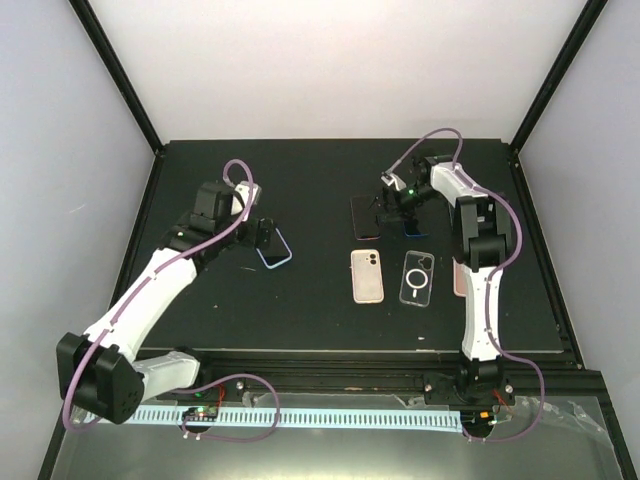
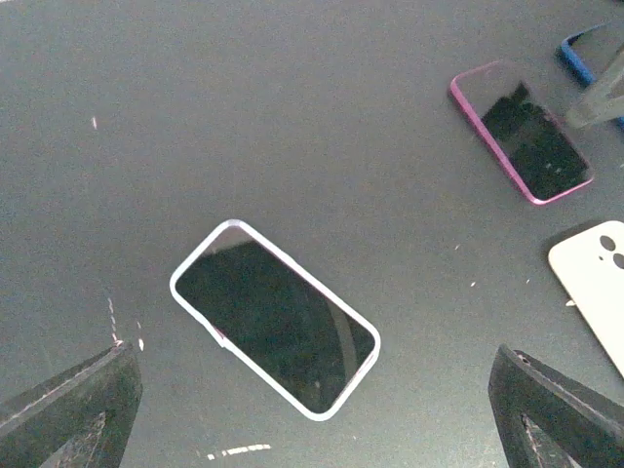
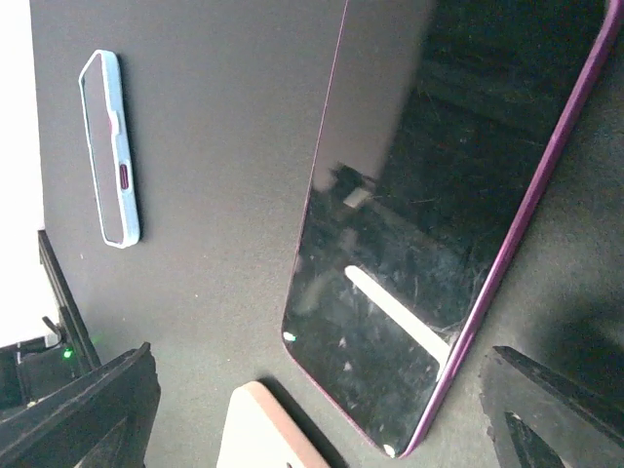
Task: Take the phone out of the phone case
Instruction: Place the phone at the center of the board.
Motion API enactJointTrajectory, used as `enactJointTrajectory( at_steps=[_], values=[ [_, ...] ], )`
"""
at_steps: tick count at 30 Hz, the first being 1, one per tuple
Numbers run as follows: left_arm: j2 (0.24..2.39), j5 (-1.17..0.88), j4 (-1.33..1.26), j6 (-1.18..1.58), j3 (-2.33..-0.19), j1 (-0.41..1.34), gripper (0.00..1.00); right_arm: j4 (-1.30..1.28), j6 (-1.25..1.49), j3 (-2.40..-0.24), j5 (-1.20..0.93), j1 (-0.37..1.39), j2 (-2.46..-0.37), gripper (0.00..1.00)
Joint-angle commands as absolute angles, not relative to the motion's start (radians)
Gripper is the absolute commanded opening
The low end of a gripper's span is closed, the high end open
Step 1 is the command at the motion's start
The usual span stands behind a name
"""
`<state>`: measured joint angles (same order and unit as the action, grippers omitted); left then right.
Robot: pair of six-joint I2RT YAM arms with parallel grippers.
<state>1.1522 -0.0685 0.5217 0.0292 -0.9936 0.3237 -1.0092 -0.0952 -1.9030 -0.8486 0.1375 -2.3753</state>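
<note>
A phone in a pale white-blue case (image 2: 275,317) lies screen up on the black table, right below my left gripper (image 2: 312,414), whose fingers (image 2: 68,409) stand wide apart and touch nothing. In the top view this cased phone (image 1: 275,248) sits beside the left gripper (image 1: 262,236). My right gripper (image 3: 317,414) hangs open over a magenta-edged phone (image 3: 439,214), which lies flat and free of both fingers. That phone (image 1: 364,217) lies left of the right gripper (image 1: 392,207). A blue case (image 2: 591,45) lies just beyond it.
A cream phone (image 1: 367,275) lies face down mid-table, with a clear ring-marked case (image 1: 417,278) to its right and a pinkish item (image 1: 458,280) partly behind the right arm. The table's raised rim (image 1: 540,250) borders the right side.
</note>
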Motion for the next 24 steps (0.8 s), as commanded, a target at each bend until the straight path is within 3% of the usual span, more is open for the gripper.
enactJointTrajectory(
  at_steps=[1,10,24],
  values=[
    [1.193,-0.052,0.503,0.159,-0.960,0.307,0.99,-0.971,-0.110,-1.868,-0.806,0.133,-2.270,0.92],
    [1.312,0.005,0.472,0.315,-0.891,0.294,0.99,-0.896,-0.107,-1.719,-0.829,0.133,-2.083,1.00],
    [1.620,0.036,0.509,0.477,-1.013,0.285,0.99,-0.829,-0.126,-1.506,-0.837,0.134,-1.760,1.00]
  ],
)
